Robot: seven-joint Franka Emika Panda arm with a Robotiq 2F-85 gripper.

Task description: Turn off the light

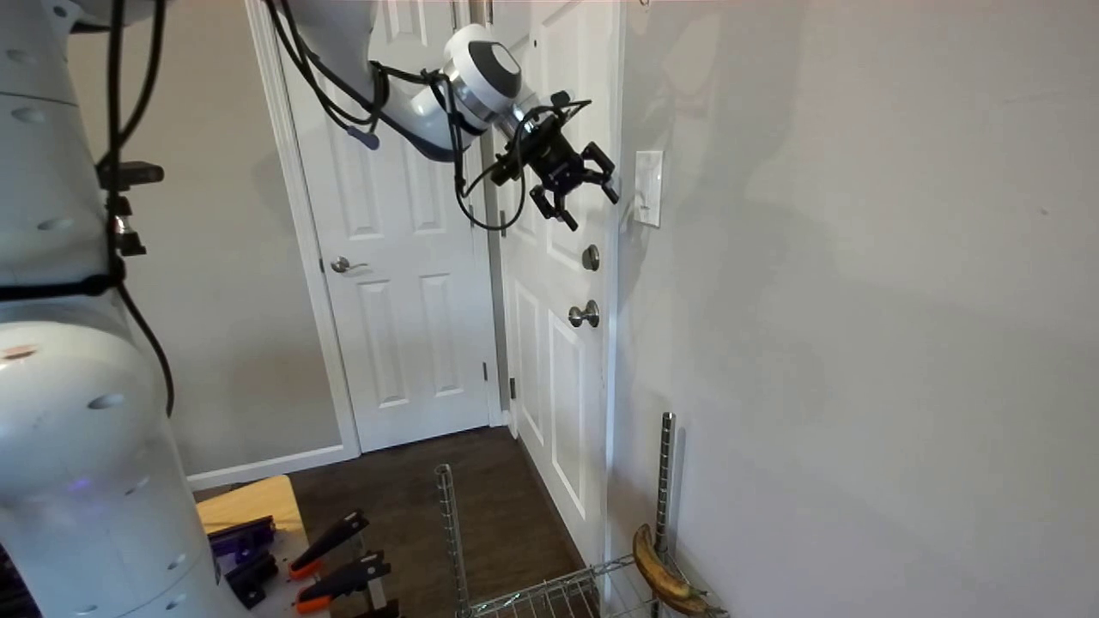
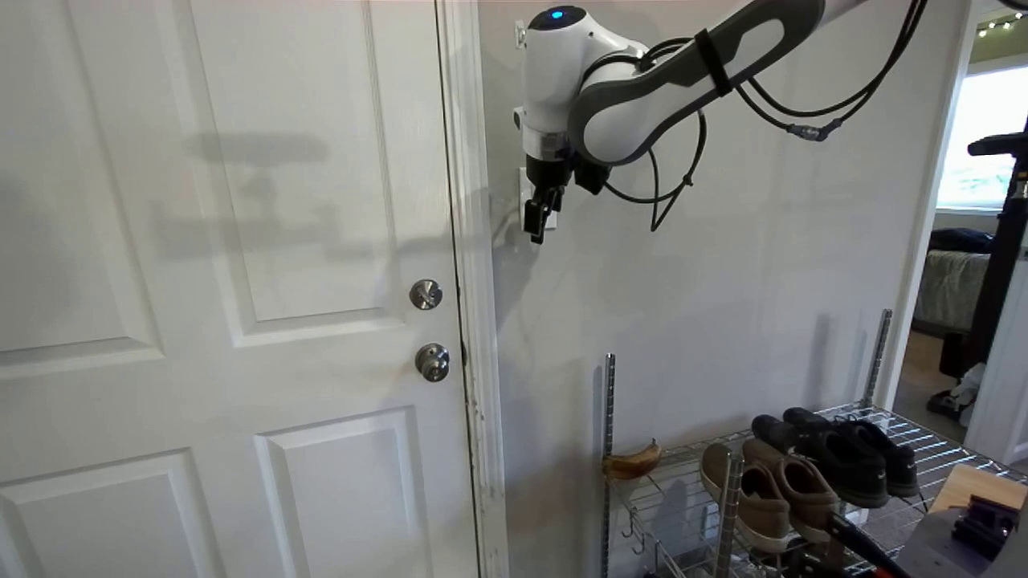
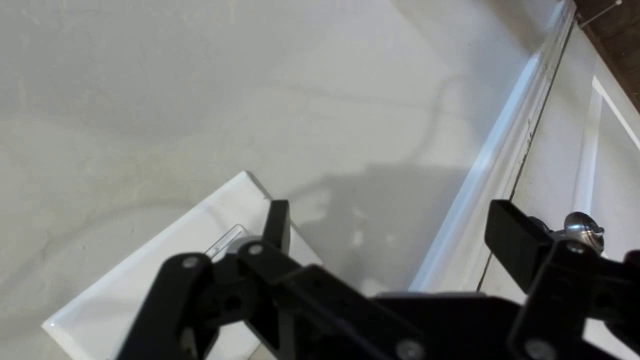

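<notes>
The light's switch plate is a small white upright rectangle on the wall beside the door frame. In an exterior view the plate is partly hidden behind the gripper. My gripper is black, open and empty, with its fingers spread and pointing down. In the wrist view the plate lies at lower left, tilted in the picture, with part of its switch showing. The left finger of the gripper overlaps the plate there and hides part of it. I cannot tell whether the finger touches it. No lamp is in view.
A white door with a round silver doorknob and a deadbolt stands beside the plate. Below is a wire shelf with upright posts, a banana and shoes. Clamps lie near the robot's base.
</notes>
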